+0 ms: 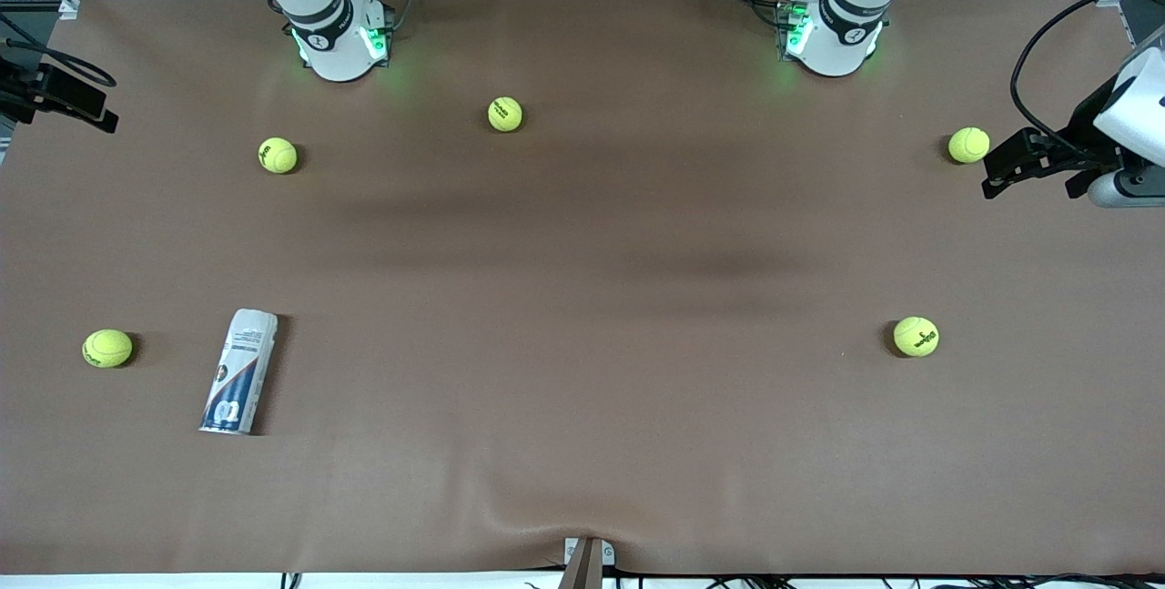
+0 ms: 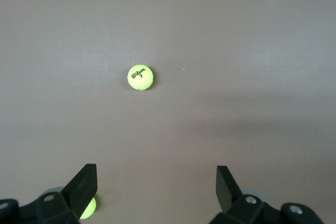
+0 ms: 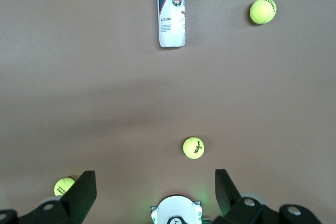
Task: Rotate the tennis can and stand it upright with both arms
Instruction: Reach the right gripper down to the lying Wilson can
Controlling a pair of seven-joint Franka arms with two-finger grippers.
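Can: slim white-labelled tennis can (image 1: 239, 371) lay flat on the brown table (image 1: 582, 279) toward the right arm's end | Left gripper (image 2: 157, 182): spread, empty | Right gripper (image 3: 156, 182): spread, empty, seemingly high over the table.

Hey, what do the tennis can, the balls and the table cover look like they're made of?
Tennis can: likely plastic under a glossy printed label, judging by its smooth sheen in the right wrist view.
Balls, such as the one beside the can: fuzzy yellow-green felt, matte, with printed lettering.
Table cover: a matte brown sheet, paper or fabric; it buckles at the edge nearest the front camera.
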